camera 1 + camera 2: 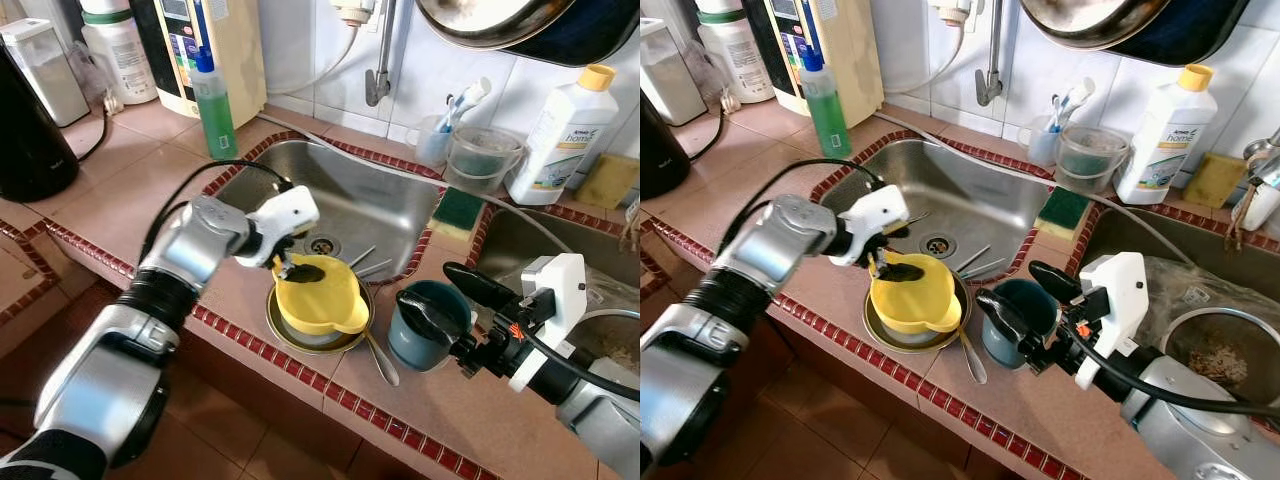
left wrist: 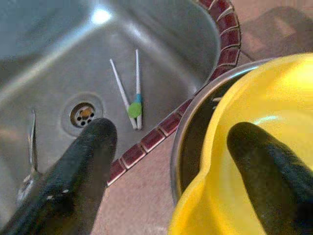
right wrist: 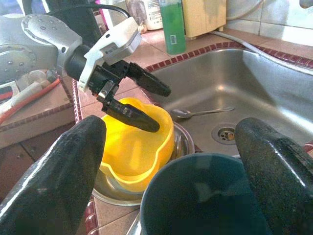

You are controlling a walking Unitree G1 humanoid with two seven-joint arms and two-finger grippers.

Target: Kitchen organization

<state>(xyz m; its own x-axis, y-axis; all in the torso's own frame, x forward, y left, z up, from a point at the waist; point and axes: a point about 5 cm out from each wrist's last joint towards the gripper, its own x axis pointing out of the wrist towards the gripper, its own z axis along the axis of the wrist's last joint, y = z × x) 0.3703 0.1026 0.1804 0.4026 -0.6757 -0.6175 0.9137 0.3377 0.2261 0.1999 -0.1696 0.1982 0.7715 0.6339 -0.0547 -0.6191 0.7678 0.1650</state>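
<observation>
The left gripper [image 1: 296, 262] reaches down with jaws released astride the yellow bowl [image 1: 322, 297] rim. The right gripper [image 1: 450, 305] has jaws released around the teal cup [image 1: 425, 325], near the table [image 1: 440, 405] edge.

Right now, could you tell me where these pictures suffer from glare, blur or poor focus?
Left wrist view: the left tool's fingers are soft and out of focus, and a bright glare spot sits on the sink wall. Right wrist view: the right tool's fingers are blurred up close, while the yellow bowl is sharp. Left eye view: evenly lit, sharp, with mild reflections in the sink.
</observation>
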